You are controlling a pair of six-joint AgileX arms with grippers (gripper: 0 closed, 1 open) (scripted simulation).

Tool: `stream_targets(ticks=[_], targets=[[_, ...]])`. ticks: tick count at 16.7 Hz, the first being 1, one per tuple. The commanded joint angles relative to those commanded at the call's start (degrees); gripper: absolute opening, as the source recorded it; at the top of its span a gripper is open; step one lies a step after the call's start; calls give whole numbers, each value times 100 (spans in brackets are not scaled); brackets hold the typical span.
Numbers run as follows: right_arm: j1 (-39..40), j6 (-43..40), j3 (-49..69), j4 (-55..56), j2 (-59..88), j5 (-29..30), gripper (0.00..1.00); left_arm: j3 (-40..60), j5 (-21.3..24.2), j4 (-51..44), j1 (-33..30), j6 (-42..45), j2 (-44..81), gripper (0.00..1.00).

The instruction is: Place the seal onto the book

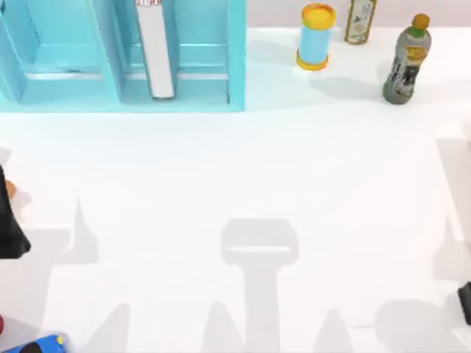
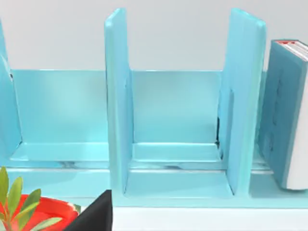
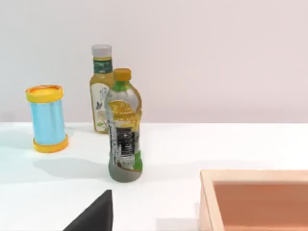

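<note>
Black left gripper [image 1: 11, 228] is seen at the table's [image 1: 257, 184] left edge, its finger state indeterminable. One book [image 1: 155, 48] is held upright in the light-blue shelf unit [image 1: 66, 66]; bottle [image 1: 405, 60] label is unreadable.

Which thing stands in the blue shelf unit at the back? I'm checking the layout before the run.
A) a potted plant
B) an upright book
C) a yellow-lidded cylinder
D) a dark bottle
B: an upright book with white page edges stands in a compartment of the shelf unit, while the cylinder and bottles stand on the table to its right.
</note>
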Motion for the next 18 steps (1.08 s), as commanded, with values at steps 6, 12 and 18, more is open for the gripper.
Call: stream_targets(ticks=[6,12,18], targets=[[0,0,0,0,0,0,100,1002,-469,1783,-554,19,2812,100],[0,0,0,0,0,0,100,2184,-1015,3886,-1214,43,6092,100],[0,0,0,0,0,0,100,3258,-1515,5797,-1811,65,9075,100]])
